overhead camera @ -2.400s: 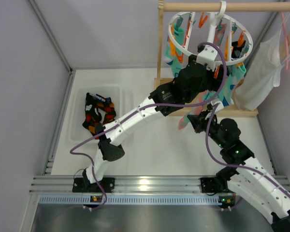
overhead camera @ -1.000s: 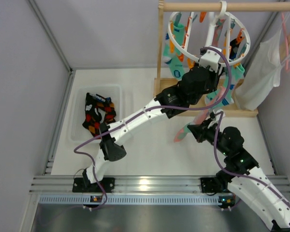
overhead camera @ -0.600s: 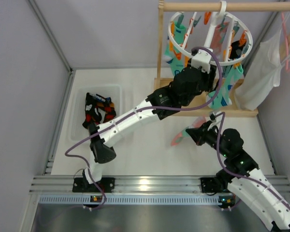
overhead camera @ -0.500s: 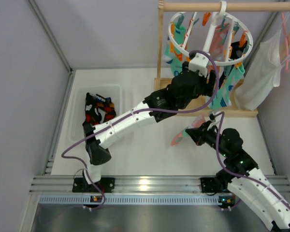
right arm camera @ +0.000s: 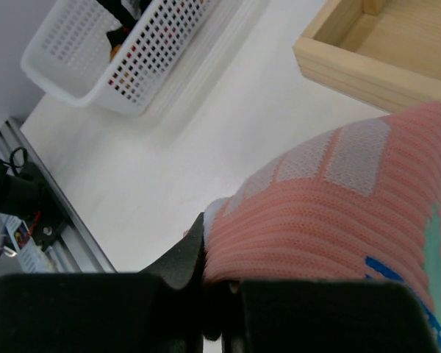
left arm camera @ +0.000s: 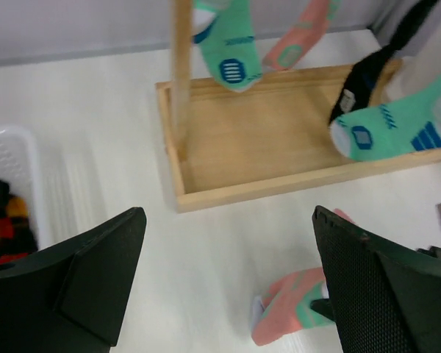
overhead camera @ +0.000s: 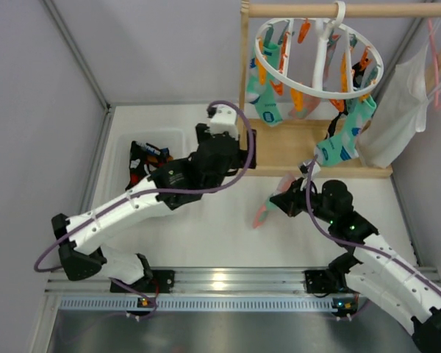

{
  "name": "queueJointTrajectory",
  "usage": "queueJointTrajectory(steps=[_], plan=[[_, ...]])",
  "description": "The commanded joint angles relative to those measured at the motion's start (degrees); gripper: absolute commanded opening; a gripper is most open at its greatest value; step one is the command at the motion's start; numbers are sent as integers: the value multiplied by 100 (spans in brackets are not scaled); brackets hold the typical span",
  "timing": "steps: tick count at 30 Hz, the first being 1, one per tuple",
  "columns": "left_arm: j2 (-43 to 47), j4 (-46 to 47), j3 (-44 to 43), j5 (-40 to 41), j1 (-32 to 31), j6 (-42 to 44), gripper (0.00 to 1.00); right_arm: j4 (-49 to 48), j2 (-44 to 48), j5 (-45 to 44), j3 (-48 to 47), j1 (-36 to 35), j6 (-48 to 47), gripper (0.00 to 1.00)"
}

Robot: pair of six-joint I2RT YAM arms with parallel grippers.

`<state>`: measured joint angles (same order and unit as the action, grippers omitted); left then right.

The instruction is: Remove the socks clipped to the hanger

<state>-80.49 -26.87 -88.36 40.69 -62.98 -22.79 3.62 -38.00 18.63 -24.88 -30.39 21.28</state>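
1. Right gripper (overhead camera: pixel 283 203) is clamped on a pink-salmon knit sock with teal patches (overhead camera: pixel 263 215). The sock is off the hanger and dangles over the white table (overhead camera: pixel 220 235), just in front of the near edge of the wooden tray base (overhead camera: pixel 294 143).
2. Can't tell whether that sock's toe touches the table.
3. Right wrist view: the sock's ribbed fabric is pinched between the black fingers and fills the right side of the frame.
4. Left gripper (left arm camera: pixel 228 220) has its jaws spread wide with nothing between the fingers. It is up over the table, between the white mesh basket (overhead camera: pixel 117 173) and the tray's near-left corner.
5. White plastic ring hanger with orange and teal clips (overhead camera: pixel 321 66) hangs by its hook from the wooden rod (overhead camera: pixel 294 9), above the tray.
6. Clipped on the ring:
   - a teal sock at the left side (overhead camera: pixel 264 103)
   - a second teal sock hanging lower at the right side (overhead camera: pixel 345 140)
   - a black sock (left arm camera: pixel 360 81) just beside that second teal one
   - a pink-salmon hanging sock (left arm camera: pixel 301 37) next to the left teal one
7. The basket sits by the table's left edge and holds red-orange-black argyle socks (overhead camera: pixel 151 162).
8. Pink hanger with white garment (overhead camera: pixel 397 110) is on the rod's right end, just beside the ring — well apart from both grippers.
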Motion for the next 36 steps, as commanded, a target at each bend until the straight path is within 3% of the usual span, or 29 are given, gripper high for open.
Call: queueJointTrajectory(steps=[1, 5, 13, 21, 27, 28, 29, 31, 32, 34, 36], plan=[[673, -1214, 370, 196, 715, -981, 98, -1326, -600, 623, -499, -107, 192, 0], [1578, -1829, 890, 325, 1753, -1298, 98, -1680, -1533, 668, -1279, -484, 158, 0], [2783, -3051, 706, 1011, 1904, -1307, 98, -1698, -3772, 483, -3407, -1775, -387, 0], [3443, -3764, 187, 1907, 1912, -965, 99, -452, -6375, 992, -6754, -2383, -1151, 0], [3628, -3755, 266, 2206, 1912, -806, 98, 893, -9000, 1142, -9541, -2735, -1451, 6], [3637, -3755, 292, 2250, 1912, -789, 98, 1087, -9223, 1177, -9822, -2770, -1408, 12], [3637, -3755, 345, 2251, 1912, -771, 98, 1158, -9408, 1213, -10208, -2770, -1372, 28], [3663, -3746, 398, 2268, 1912, -754, 99, 1185, -9577, 1126, -10308, -2770, -1319, 40], [3698, -3746, 433, 2277, 1912, -754, 99, 1107, -9525, 968, -10178, -2770, -1302, 70], [3716, -3738, 530, 2294, 1912, -754, 99, 992, -9192, 836, -9958, -2762, -1293, 97], [3725, -3720, 617, 2312, 1912, -780, 99, 896, -8684, 642, -9598, -2718, -1284, 100]])
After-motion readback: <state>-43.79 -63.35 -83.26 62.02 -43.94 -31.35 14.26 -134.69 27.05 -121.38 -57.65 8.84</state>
